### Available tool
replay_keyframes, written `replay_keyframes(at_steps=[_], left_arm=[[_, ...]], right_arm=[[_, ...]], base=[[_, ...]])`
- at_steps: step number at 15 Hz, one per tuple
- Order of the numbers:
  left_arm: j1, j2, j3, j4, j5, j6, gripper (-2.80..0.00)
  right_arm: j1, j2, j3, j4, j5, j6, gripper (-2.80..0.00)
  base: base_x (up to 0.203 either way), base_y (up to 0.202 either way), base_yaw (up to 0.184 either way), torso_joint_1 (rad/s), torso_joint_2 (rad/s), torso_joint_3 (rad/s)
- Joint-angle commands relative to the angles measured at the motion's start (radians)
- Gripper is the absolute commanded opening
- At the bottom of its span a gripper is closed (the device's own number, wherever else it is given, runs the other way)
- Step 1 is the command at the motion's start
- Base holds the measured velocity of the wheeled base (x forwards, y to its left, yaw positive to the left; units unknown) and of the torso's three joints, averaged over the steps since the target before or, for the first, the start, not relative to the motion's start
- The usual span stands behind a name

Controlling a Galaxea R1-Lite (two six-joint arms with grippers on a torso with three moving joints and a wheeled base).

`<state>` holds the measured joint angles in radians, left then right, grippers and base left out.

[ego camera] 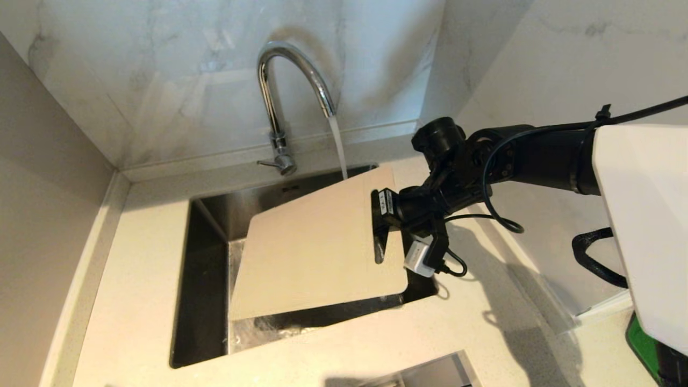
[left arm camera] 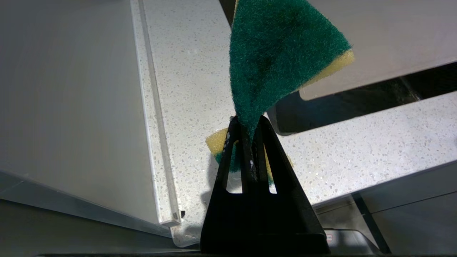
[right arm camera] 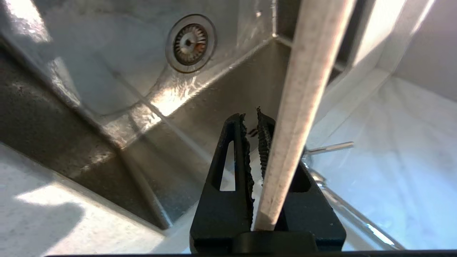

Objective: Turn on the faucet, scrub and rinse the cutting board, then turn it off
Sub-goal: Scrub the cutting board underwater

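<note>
Over the sink [ego camera: 207,226], right tool [ego camera: 380,228] pinching tilted cutting board [ego camera: 317,247] edge, faucet [ego camera: 293,91] water falling behind its far edge.

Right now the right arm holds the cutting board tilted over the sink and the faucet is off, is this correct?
Not quite: the faucet is on. The head view shows water running from it toward the cutting board, held tilted over the sink.

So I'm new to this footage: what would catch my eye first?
The cutting board held tilted over the sink by the right gripper, whose fingers clamp its handle end. Water runs from the faucet behind its far edge. The left gripper pinches a green-and-yellow sponge above the counter.
</note>
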<state>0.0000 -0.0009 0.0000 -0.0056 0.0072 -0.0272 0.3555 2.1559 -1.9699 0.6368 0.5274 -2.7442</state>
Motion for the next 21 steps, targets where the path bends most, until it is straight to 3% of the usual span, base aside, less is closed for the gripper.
replay_keyframes(at_steps=[1,21], left_arm=[[0.000,0.001,0.002,-0.001,0.000,0.000,-2.80],[0.000,0.001,0.002,-0.001,0.000,0.000,-2.80]], right_arm=[[-0.015,0.033,-0.012,0.002,0.004,-0.016,-2.80],[-0.066,0.085,-0.020,-0.186,0.037,-0.016,-2.80]], base=[[0.000,0.000,0.000,0.000,0.00,0.000],[0.000,0.000,0.000,0.000,0.00,0.000]])
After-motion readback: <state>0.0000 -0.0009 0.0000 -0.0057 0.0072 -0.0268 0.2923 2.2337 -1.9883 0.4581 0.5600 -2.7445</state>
